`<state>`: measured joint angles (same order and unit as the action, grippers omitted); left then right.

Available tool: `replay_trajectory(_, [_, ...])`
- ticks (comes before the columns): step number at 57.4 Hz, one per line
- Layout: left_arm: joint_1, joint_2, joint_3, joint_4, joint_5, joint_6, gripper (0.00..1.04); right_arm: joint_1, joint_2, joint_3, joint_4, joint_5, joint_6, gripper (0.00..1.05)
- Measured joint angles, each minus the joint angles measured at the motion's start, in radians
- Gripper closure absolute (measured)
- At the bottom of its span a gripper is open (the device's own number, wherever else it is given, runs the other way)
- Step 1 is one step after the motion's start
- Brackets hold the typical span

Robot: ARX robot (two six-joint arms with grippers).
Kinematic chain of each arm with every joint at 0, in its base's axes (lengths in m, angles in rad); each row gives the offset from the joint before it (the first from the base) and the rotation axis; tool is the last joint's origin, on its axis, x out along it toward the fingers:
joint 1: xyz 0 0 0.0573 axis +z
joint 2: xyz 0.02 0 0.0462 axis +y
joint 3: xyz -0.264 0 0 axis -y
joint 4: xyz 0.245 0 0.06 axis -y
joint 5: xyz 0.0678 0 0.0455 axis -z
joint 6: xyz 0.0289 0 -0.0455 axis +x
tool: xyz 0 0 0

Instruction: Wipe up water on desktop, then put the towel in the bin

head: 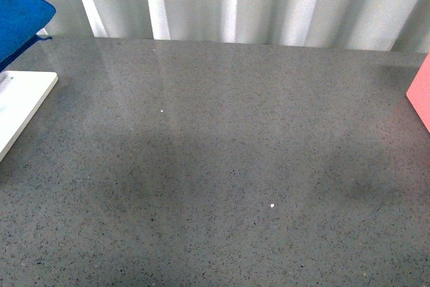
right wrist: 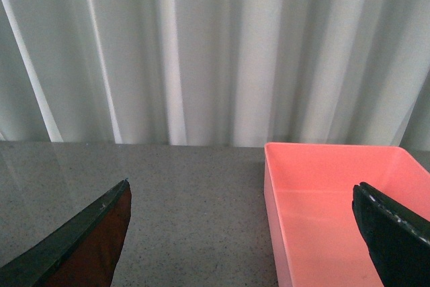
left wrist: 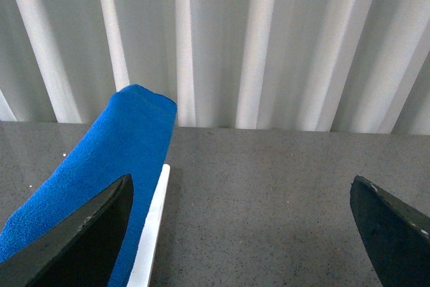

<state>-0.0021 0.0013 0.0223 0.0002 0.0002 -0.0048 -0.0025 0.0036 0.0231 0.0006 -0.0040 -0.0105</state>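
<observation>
Towel (head: 19, 15) shows only as a blue corner at the front frame's upper left, above the white board (head: 23, 102); the left wrist view shows it lying along that board. Pink bin (head: 422, 95) is a sliver at the right edge, its inside visible only from the right wrist. Between them the desktop (head: 222, 166) lies open. Left gripper (left wrist: 241, 189) and right gripper (right wrist: 241, 193) both have jaws spread wide.
</observation>
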Motion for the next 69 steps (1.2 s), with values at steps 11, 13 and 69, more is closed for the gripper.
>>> replay_trajectory(11, [0.0, 0.0, 0.0, 0.0, 0.0, 0.0, 0.07, 0.0, 0.0, 0.0, 0.0, 0.0, 0.0, 0.07])
replay_trajectory(13, [0.0, 0.0, 0.0, 0.0, 0.0, 0.0, 0.07, 0.0, 0.0, 0.0, 0.0, 0.0, 0.0, 0.07])
replay_trajectory(69, [0.0, 0.0, 0.0, 0.0, 0.0, 0.0, 0.07, 0.0, 0.0, 0.0, 0.0, 0.0, 0.0, 0.07])
